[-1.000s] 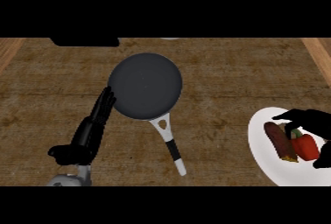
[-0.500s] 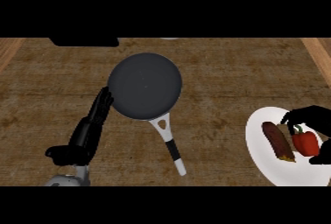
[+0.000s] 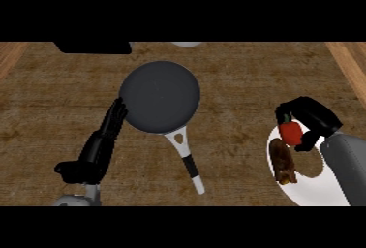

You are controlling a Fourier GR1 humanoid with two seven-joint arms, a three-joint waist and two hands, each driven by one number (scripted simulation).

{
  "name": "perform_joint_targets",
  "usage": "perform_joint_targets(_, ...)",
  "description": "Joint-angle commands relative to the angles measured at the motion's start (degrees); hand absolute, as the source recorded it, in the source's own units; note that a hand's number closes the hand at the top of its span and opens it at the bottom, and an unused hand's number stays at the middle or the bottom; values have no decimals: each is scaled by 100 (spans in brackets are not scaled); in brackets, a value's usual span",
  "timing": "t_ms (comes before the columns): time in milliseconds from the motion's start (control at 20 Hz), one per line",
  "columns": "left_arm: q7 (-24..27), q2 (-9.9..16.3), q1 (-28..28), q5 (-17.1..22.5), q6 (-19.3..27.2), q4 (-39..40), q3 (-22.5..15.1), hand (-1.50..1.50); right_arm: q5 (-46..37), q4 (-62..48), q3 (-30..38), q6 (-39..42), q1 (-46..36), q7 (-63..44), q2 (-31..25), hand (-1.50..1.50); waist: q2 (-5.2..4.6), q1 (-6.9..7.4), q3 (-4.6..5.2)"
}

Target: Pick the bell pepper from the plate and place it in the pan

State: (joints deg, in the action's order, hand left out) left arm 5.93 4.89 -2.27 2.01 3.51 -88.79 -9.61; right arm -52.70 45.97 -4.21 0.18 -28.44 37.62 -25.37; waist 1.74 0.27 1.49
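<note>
My black right hand (image 3: 312, 118) curls round the red bell pepper (image 3: 292, 133), holding it over the upper left rim of the white round plate (image 3: 314, 193), beside a brown piece of food (image 3: 283, 163). My black left hand (image 3: 107, 133) rests straight-fingered by the dark round frying pan (image 3: 159, 96) on the wooden counter (image 3: 236, 87). I can read no writing anywhere.

Your right hand (image 3: 312, 118) is at the right side of the view, its fingers curled around the bell pepper (image 3: 292, 132). Your left hand (image 3: 106, 135) is at the lower left, fingers straight and pointing up, resting.
</note>
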Motion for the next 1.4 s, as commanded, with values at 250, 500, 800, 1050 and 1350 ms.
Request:
perform_joint_targets(250, -74, -26, -64, 21, -69, 73, -63, 0, 29, 751, -70, -1153, -754, -2602, 2479, 150, 95, 293, -93)
perform_joint_targets(500, -66, -32, -139, -13, -163, 123, -173, 0, 310, 1036, -389, -1923, -976, -4234, 2520, 150, 6, 492, -125)
perform_joint_targets(800, -53, -96, -177, 37, -297, 87, -313, 0, 591, 1256, -1064, -2911, -1411, -6362, 2533, 150, -70, 770, -127)
perform_joint_targets(1050, -131, -161, -514, -55, -188, 214, -268, 0, 164, 1125, -2053, -3912, -2032, -8194, 2536, 150, -159, 698, -125)
perform_joint_targets(1350, -141, -174, -414, -35, -122, 111, -206, 0, -996, 280, -3016, -4455, -2799, -10056, 2537, 150, -194, 536, -131)
